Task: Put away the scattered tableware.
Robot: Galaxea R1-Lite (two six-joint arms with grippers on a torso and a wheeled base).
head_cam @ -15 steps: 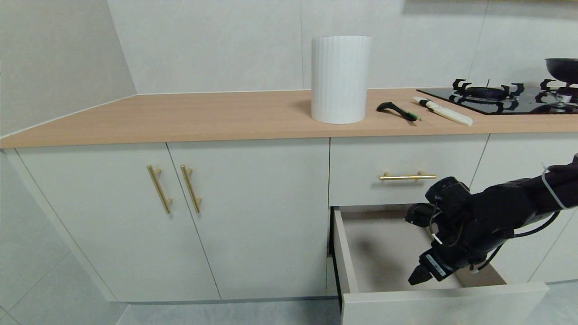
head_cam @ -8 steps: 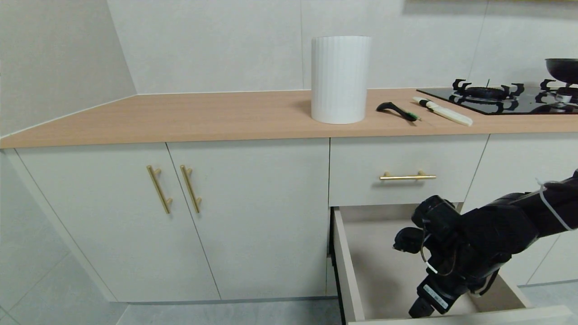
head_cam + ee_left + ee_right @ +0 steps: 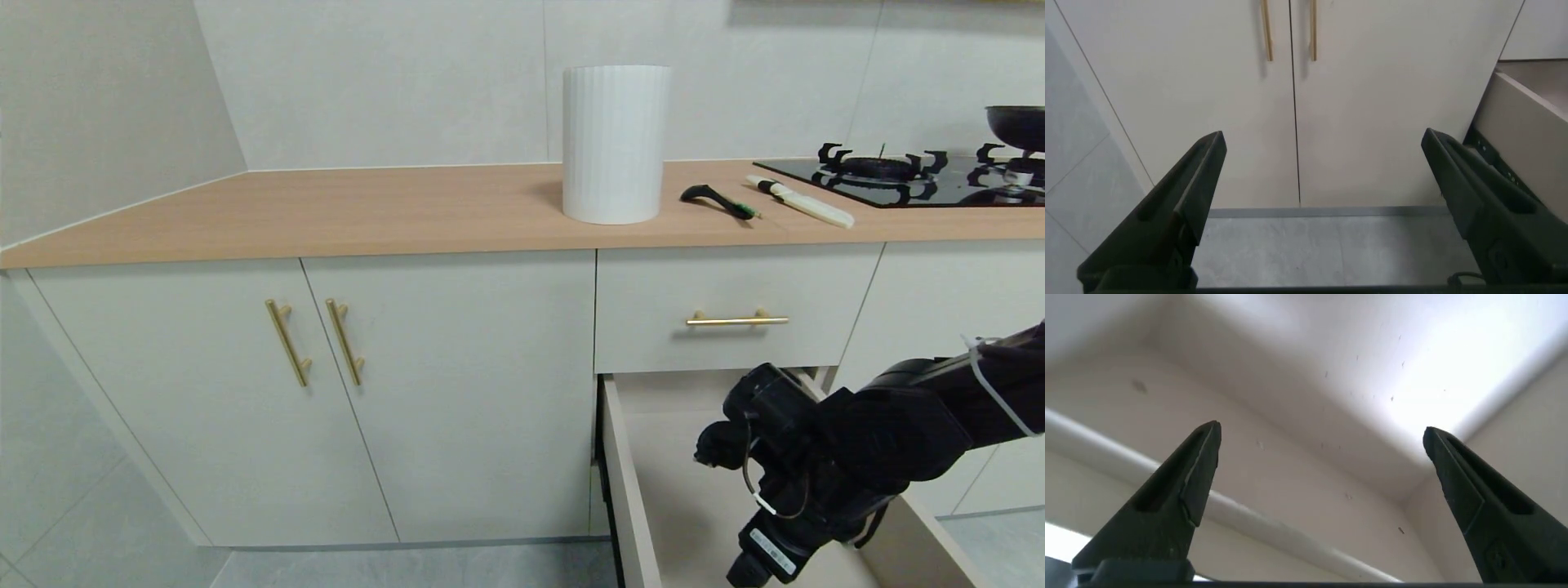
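Desk [image 3: 367,208]: it carries the canister and all the loose tableware I have to collect.
Drawer [image 3: 629,490]: below the canister and to its right, pulled out, with a bare floor. I judge it stands open to receive the tableware.
Canister [image 3: 615,143]: white, ribbed and upright near the desk's front edge. I use it as my landmark.
Right hand [image 3: 747,565]: well below the canister, down inside the drawer and pointing toward its front end. Its fingers [image 3: 1184,490] are spread apart with nothing between them. The pale bar past them is probably the drawer's front wall, but the angle is too poor to be sure.
Left hand [image 3: 1323,212]: spread apart and empty, low, facing the cupboard doors [image 3: 1290,98] below the canister and to its left.
Knife [image 3: 800,202]: white, lying flat on the desk to the right of the canister and beyond the black utensil, well above my right hand.
Black utensil [image 3: 718,200]: green-tipped, lying between the canister and the knife.
Next: I expect to lift the right hand out and up to the desk.
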